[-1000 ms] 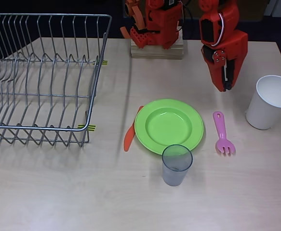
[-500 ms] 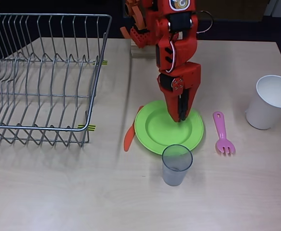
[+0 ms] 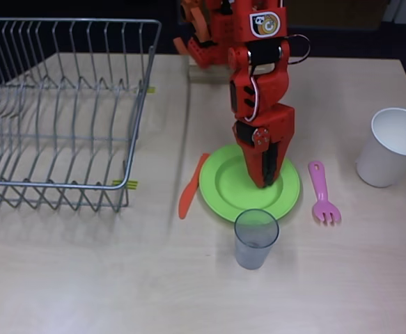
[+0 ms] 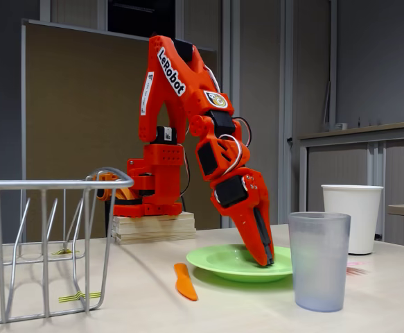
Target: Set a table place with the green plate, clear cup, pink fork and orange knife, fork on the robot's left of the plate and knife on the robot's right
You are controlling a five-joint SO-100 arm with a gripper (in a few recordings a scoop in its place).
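Observation:
The green plate (image 3: 220,186) lies on the table in the middle of the overhead view. My gripper (image 3: 267,182) points down into its right half, jaws together, tip touching the plate's surface and holding nothing. From the side, the gripper (image 4: 265,262) rests in the plate (image 4: 215,262). The orange knife (image 3: 191,186) lies just left of the plate, a small gap between them. The pink fork (image 3: 322,193) lies to the plate's right, tines toward the front. The clear cup (image 3: 255,239) stands upright at the plate's front rim, also seen as the clear cup (image 4: 318,260) from the side.
A wire dish rack (image 3: 56,111) fills the left of the table. A white paper cup (image 3: 394,147) stands at the right edge. The arm's base sits on a wooden block (image 4: 153,227) at the back. Bare tabletop (image 3: 119,278) runs along the front.
My arm swung left from above the fork to over the plate and lowered its tip onto it. The plate slid slightly right, away from the knife.

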